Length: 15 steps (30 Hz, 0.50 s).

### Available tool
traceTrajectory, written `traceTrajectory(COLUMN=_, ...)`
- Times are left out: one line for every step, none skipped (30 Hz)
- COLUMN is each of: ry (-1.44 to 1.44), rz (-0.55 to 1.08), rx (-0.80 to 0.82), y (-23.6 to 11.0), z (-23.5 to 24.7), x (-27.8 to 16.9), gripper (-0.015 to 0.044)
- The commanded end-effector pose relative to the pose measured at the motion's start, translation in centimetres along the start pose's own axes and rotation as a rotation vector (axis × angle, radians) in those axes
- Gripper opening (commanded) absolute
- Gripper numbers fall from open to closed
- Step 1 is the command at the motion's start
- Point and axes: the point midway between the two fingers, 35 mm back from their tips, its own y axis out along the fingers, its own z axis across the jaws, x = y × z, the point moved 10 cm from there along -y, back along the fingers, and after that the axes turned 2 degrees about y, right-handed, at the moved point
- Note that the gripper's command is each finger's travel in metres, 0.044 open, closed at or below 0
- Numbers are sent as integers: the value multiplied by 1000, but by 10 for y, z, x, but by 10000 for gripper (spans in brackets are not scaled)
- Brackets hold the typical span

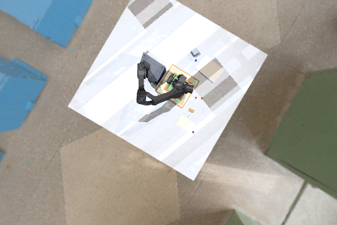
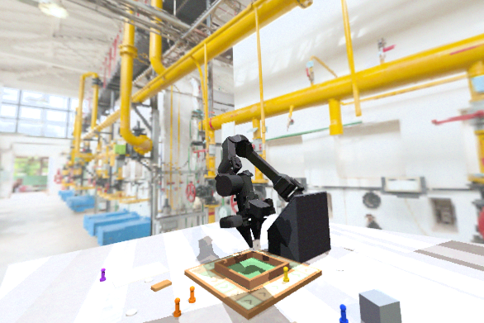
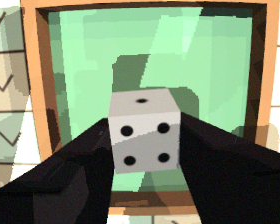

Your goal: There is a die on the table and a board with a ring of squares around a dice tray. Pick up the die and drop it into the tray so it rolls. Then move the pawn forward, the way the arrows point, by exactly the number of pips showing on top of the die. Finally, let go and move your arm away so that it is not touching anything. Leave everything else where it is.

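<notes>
My gripper (image 3: 143,124) (image 2: 253,241) is shut on the white die (image 3: 143,119) and holds it over the dice tray. The die face toward the wrist camera shows several pips. The tray (image 3: 39,76) (image 2: 248,279) has brown walls and a green floor and sits in the middle of the board (image 2: 248,304) (image 1: 180,104). In the wrist view the die hangs above the near part of the green floor. A yellow pawn (image 2: 286,274) stands on a board square at the tray's right side. Arrow squares (image 3: 7,90) ring the tray.
The arm's dark base block (image 2: 301,228) (image 1: 153,67) stands behind the board. Off the board lie two orange pawns (image 2: 192,294) (image 2: 177,307), a purple pawn (image 2: 102,274), a blue pawn (image 2: 343,313), a grey cube (image 2: 380,307) (image 1: 195,52) and an orange block (image 2: 161,285).
</notes>
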Motion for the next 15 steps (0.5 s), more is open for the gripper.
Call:
traceTrajectory(ry=-3, rz=-111, rx=24, y=3, z=0, x=-11, gripper=0)
traceTrajectory(ry=-4, rz=-144, rx=31, y=4, z=0, x=-14, gripper=0)
traceTrajectory(ry=-6, rz=-177, rx=36, y=6, z=0, x=-17, gripper=0)
traceTrajectory(ry=-7, rz=-211, rx=40, y=7, z=0, x=-20, gripper=0)
traceTrajectory(ry=-8, rz=-244, rx=43, y=9, z=0, x=-23, gripper=0)
traceTrajectory(ry=-9, rz=-278, rx=45, y=10, z=1, x=-26, gripper=0)
traceTrajectory(ry=-11, rz=-311, rx=45, y=12, z=1, x=-29, gripper=0)
traceTrajectory(ry=-12, rz=-345, rx=44, y=13, z=1, x=-32, gripper=0)
traceTrajectory(ry=-13, rz=-378, rx=42, y=14, z=1, x=-35, gripper=0)
traceTrajectory(ry=-14, rz=-411, rx=39, y=16, z=1, x=-38, gripper=0)
traceTrajectory(ry=-15, rz=-444, rx=34, y=17, z=1, x=-41, gripper=0)
traceTrajectory(ry=-16, rz=-477, rx=29, y=19, z=2, x=-44, gripper=0)
traceTrajectory(ry=-16, rz=-509, rx=22, y=21, z=3, x=-46, gripper=0)
traceTrajectory(ry=-17, rz=-542, rx=14, y=23, z=3, x=-49, gripper=0)
traceTrajectory(ry=-18, rz=-574, rx=5, y=25, z=4, x=-52, gripper=0)
